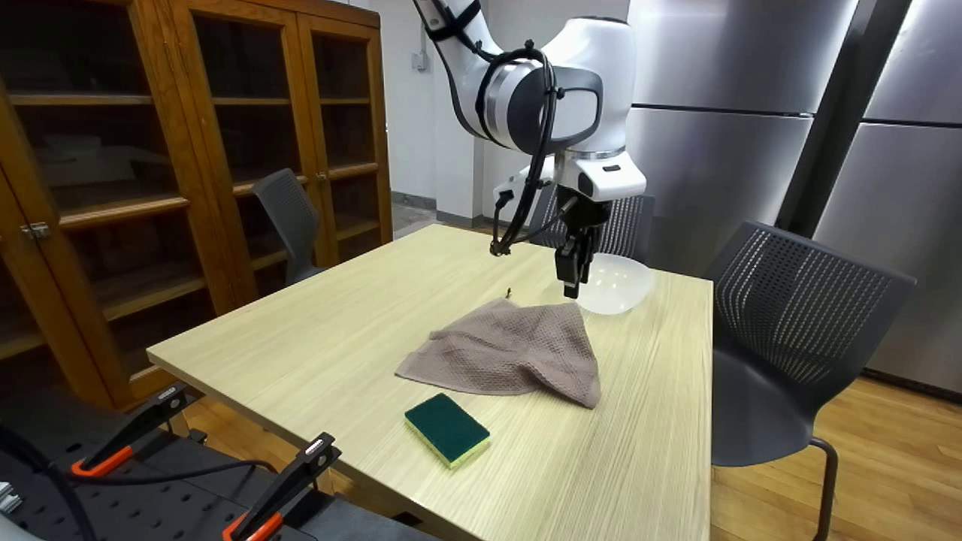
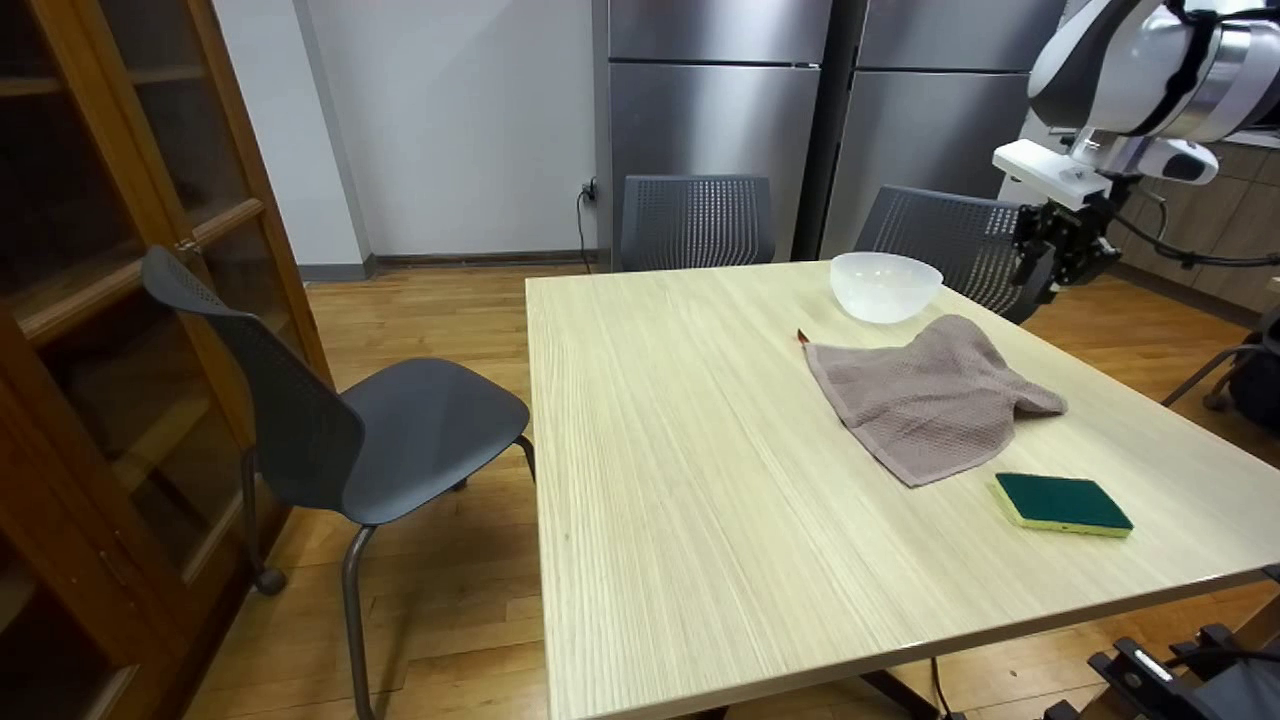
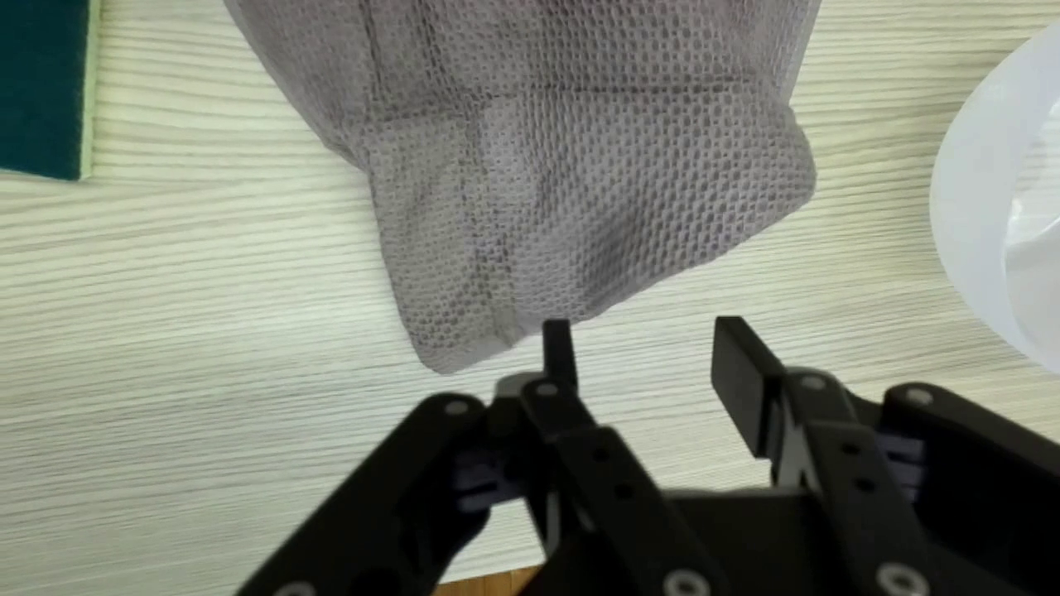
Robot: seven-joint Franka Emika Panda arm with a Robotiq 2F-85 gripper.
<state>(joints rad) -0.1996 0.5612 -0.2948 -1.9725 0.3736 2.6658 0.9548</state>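
My gripper [image 3: 644, 331] is open with nothing between its fingers. In an exterior view it hangs above the table [image 1: 573, 289], and it also shows at the right [image 2: 1040, 285]. A grey-brown waffle cloth [image 3: 596, 165] lies rumpled on the table below the gripper. One fingertip overlaps the cloth's edge in the wrist view; I cannot tell any touching. A translucent white bowl [image 3: 977, 190] stands to the right in the wrist view and behind the cloth [image 2: 885, 290]. A green and yellow sponge [image 1: 447, 428] lies apart from the cloth, at the wrist view's upper left [image 3: 41, 87].
A small dark reddish tip [image 2: 802, 336] pokes out at the cloth's corner, mostly hidden. The wooden table [image 1: 301, 323] has grey chairs [image 1: 782, 361] around it. Black clamps [image 1: 289, 481] sit at the near edge. A glass-door cabinet [image 2: 120, 300] and steel fridges [image 2: 715, 150] stand behind.
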